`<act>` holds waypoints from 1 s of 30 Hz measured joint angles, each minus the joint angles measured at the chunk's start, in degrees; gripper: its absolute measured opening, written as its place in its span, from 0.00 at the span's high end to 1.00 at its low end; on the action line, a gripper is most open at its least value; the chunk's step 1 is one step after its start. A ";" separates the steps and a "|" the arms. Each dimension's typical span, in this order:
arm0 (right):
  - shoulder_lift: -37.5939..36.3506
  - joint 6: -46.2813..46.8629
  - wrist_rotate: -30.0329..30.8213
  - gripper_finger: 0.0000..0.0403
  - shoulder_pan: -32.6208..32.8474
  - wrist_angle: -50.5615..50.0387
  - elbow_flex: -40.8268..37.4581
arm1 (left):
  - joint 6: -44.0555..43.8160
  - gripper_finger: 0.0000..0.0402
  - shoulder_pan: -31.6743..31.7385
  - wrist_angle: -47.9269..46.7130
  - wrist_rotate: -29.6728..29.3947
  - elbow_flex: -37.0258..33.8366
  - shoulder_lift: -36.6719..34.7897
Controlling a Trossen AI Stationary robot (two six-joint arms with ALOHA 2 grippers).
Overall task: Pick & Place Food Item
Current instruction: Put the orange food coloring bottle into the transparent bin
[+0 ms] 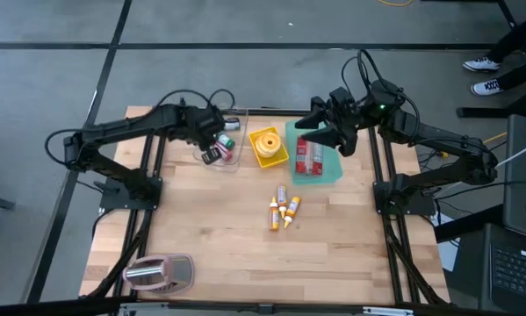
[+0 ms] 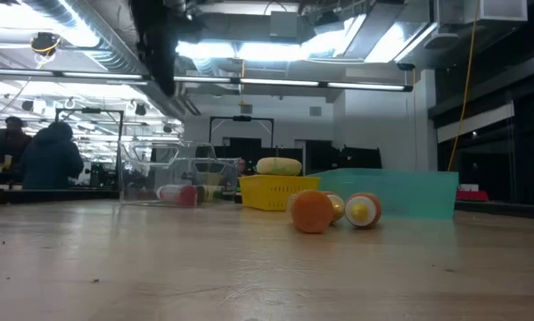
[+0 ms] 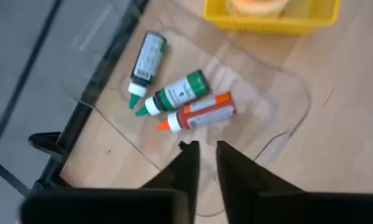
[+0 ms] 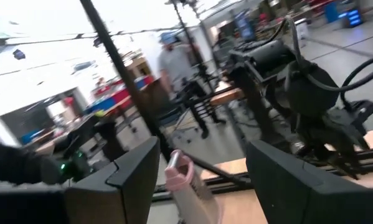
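While the left gripper (image 3: 203, 151) hangs above the clear tray (image 3: 279, 93) near the tabletop's far edge, its fingers stand close together with only a narrow gap and nothing between them. Three small bottles lie in that tray just beyond the fingertips: an orange-capped one (image 3: 197, 114) nearest, a green one (image 3: 174, 96) touching it, and a darker one (image 3: 147, 59) slightly apart. More little orange bottles (image 1: 283, 211) lie loose near the middle of the tabletop. Beside the clear tray sits a yellow basket (image 1: 269, 146), then a teal bin (image 1: 315, 161).

The right gripper (image 1: 322, 133) hovers over the teal bin with its fingers spread wide and empty.

My reading is that one placement into the clear tray is finished and the left hand is between items. Next it likely must open again and travel to the loose bottles, lining up across one bottle's body.
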 joint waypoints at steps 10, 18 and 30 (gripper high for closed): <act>0.00 1.58 7.93 0.41 0.06 0.03 0.00 | 9.39 1.00 16.04 1.68 15.62 -5.52 2.55; 0.00 1.85 12.20 0.41 0.23 0.03 0.00 | 15.31 1.00 19.13 4.27 21.14 -5.99 10.98; 0.00 3.09 13.34 0.41 1.59 0.02 0.00 | 19.56 1.00 13.76 8.59 19.19 -5.99 21.32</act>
